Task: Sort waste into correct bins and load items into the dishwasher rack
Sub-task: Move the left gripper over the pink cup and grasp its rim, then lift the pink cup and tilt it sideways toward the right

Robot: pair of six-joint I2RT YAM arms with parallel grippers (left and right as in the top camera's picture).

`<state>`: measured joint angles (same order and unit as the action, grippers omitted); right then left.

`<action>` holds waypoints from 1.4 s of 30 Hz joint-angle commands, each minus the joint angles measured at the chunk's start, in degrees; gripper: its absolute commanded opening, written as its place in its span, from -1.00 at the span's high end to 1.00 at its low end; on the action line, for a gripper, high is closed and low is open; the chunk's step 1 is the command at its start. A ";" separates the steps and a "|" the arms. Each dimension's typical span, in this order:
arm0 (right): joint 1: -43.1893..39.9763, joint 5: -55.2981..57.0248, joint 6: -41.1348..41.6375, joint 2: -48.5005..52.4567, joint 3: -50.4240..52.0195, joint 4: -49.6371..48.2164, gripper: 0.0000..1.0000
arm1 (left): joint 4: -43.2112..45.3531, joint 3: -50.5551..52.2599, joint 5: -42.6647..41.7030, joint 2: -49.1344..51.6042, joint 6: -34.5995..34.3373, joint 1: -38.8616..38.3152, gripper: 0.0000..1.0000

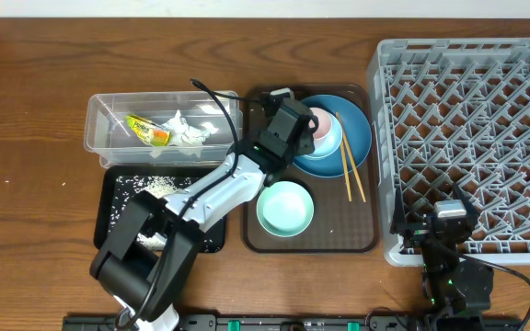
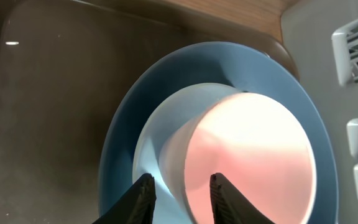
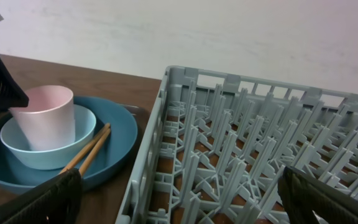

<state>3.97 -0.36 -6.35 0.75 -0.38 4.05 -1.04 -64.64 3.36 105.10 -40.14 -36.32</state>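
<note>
My left gripper (image 1: 307,125) (image 2: 181,178) is at the pink cup (image 1: 321,122) (image 2: 253,162), which stands in the light-blue bowl (image 2: 149,140) on the blue plate (image 1: 355,138) (image 2: 118,155). Its jaws straddle the cup's near wall, one finger inside and one outside, with gaps still showing on both sides. Wooden chopsticks (image 1: 350,164) (image 3: 92,148) lie across the plate's right side. A pale green bowl (image 1: 284,208) sits in front of the plate. My right gripper (image 1: 449,221) (image 3: 179,183) hangs wide open over the front left corner of the grey rack (image 1: 477,138) (image 3: 241,143).
A dark brown serving tray (image 1: 357,237) carries the dishes. The clear tub (image 1: 95,129) at the left holds a yellow-green wrapper (image 1: 147,131) and crumpled tissue (image 1: 187,131). Below it, the black tray (image 1: 109,198) has rice grains (image 1: 150,184) in it.
</note>
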 commanded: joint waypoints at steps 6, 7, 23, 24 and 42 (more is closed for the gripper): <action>0.66 0.35 -0.13 -0.04 0.07 0.22 -0.99 | 0.26 -0.35 1.22 0.42 1.29 0.02 0.59; 0.66 0.35 -0.15 -0.04 0.07 0.24 -0.99 | 0.26 -0.37 1.22 0.00 1.95 0.02 0.62; 0.66 0.35 -0.13 -0.04 0.07 0.24 -0.99 | -3.06 -0.37 0.68 -5.70 4.48 0.02 0.88; 0.66 0.35 -0.13 -0.04 0.07 0.24 -0.98 | -3.82 -0.37 -0.13 -6.29 4.50 0.04 0.88; 0.66 0.35 -0.13 -0.04 0.07 0.22 -0.98 | -26.60 -0.37 -36.44 -34.38 7.43 7.87 0.88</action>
<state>3.97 -0.36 -6.35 0.75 -0.38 4.03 -26.26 -64.64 -21.63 73.52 -34.09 -30.46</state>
